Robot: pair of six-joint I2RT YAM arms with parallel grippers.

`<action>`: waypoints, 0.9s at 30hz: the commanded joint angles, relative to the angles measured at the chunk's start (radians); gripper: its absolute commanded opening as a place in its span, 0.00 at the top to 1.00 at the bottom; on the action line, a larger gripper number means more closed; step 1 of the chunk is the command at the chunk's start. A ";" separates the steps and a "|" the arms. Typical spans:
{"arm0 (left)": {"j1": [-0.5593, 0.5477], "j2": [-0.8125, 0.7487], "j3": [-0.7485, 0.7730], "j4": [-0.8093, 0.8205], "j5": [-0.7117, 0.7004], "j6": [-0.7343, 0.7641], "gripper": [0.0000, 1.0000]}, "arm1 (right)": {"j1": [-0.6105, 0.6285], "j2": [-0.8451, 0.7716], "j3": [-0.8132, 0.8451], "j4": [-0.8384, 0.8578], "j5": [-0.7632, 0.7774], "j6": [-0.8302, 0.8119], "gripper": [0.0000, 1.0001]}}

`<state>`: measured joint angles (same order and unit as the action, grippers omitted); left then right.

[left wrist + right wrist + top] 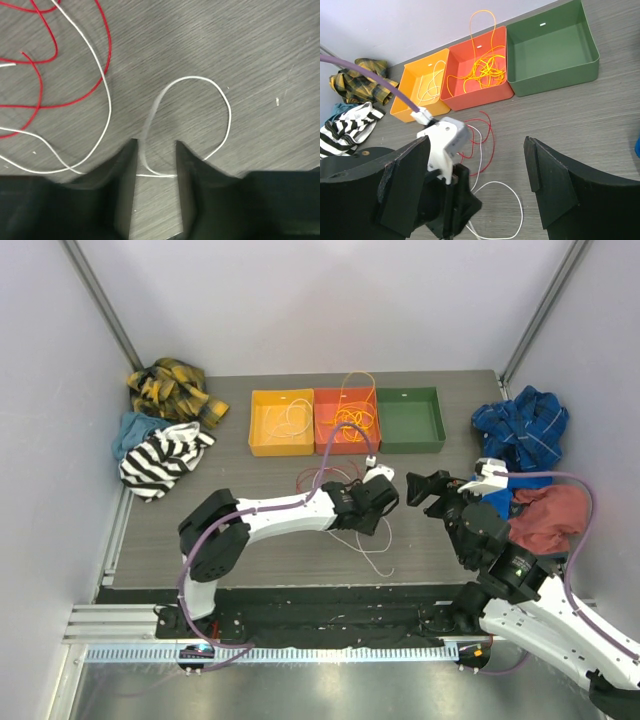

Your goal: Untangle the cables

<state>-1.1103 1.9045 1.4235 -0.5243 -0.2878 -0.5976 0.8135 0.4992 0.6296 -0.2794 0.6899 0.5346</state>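
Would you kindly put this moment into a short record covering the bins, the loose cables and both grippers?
yellow bin: coiled white cable inside
orange bin: yellow-orange cables, one loop reaching past the back rim
green bin: no cable visible
on table: red cable and loose white cable, overlapping
left gripper: jaws slightly apart, loose white cable passing between them
right gripper: wide open, holding nothing

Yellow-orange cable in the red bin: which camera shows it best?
Right wrist. The yellow-orange cable lies in the red bin in clear loops, one arching over the back wall. The top external view shows it small; the left wrist view shows only a white cable and a red cable.
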 commanded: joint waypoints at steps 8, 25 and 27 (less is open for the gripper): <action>0.006 -0.054 -0.035 0.007 -0.071 -0.002 0.22 | -0.001 -0.008 -0.013 0.002 0.011 0.025 0.16; 0.007 -0.188 -0.285 0.103 -0.172 -0.217 0.17 | -0.002 0.015 -0.064 0.040 -0.009 0.044 0.16; 0.007 -0.165 -0.258 0.115 -0.168 -0.186 0.17 | -0.001 0.013 -0.064 0.039 -0.006 0.042 0.16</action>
<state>-1.1053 1.6886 1.1015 -0.4854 -0.4290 -0.8280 0.8135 0.5053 0.5709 -0.2848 0.6777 0.5568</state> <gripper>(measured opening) 0.831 0.841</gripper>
